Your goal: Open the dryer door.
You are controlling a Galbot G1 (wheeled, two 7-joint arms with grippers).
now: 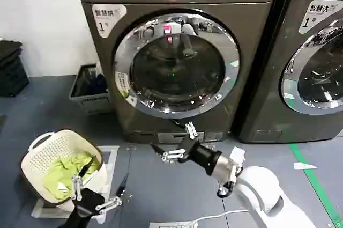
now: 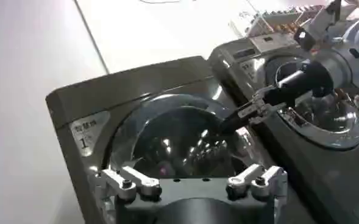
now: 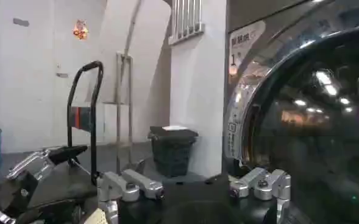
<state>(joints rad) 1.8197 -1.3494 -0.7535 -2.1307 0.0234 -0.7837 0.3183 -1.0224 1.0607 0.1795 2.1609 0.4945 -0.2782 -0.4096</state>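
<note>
The dryer door is a round porthole with a wide chrome ring around dark glass, and it stands shut in the grey machine's front. My right gripper hovers low in front of the dryer's bottom panel, just below the door's lower rim. It is open with nothing between its fingers. My left gripper is near the floor at the lower left, beside the basket, also open and empty. The left wrist view looks up at the door with the right gripper in front of it. In the right wrist view the door is close by.
A white laundry basket holding green cloth sits on the floor at the left. A grey crate stands beside the dryer. A neighbouring machine stands on the right, with green floor tape before it. A black bin and a trolley stand farther off.
</note>
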